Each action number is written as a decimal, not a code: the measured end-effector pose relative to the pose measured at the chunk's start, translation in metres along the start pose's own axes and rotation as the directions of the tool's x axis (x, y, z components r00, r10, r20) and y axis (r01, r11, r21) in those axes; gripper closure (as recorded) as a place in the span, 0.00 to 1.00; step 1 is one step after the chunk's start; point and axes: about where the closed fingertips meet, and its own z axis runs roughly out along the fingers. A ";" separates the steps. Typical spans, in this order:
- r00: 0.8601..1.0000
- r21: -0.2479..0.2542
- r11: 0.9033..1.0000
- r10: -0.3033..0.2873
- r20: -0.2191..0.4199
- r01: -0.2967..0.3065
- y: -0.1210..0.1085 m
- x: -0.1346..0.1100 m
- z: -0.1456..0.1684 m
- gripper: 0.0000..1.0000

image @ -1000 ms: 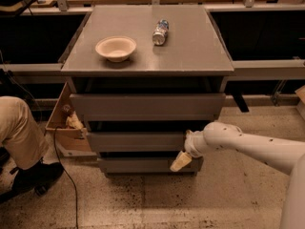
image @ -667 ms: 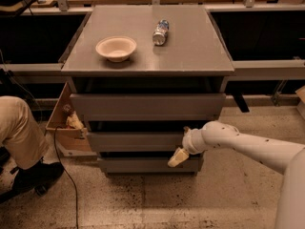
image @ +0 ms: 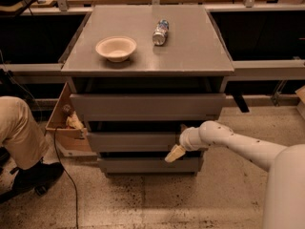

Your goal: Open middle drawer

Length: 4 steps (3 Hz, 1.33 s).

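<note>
The grey cabinet (image: 147,56) has three drawers stacked in its front. The middle drawer (image: 131,141) is the wide flat grey front between the taller top drawer (image: 147,107) and the lowest drawer (image: 143,165). My gripper (image: 175,153) is at the end of my white arm (image: 228,140), which reaches in from the right. It sits at the lower edge of the middle drawer's front, right of centre, in the gap above the lowest drawer. The arm hides the right end of the middle front. A dark strip of the drawer's interior shows above its front.
A beige bowl (image: 116,48) and a can (image: 160,31) lying on its side are on the cabinet top. A person's leg (image: 19,132) and a cardboard box (image: 64,123) are at the left. A black cable (image: 66,175) runs over the floor. Dark benches flank the cabinet.
My gripper has shifted slightly left and down along the middle drawer's lower edge. The drawer fronts show no clear movement.
</note>
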 end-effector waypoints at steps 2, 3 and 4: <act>1.000 -0.034 0.999 -0.003 0.031 0.004 -0.010 0.006 0.031 0.17; 1.000 -0.034 0.999 -0.003 0.031 0.004 -0.011 0.004 0.028 0.39; 1.000 -0.034 0.999 -0.003 0.031 0.004 -0.013 0.001 0.023 0.42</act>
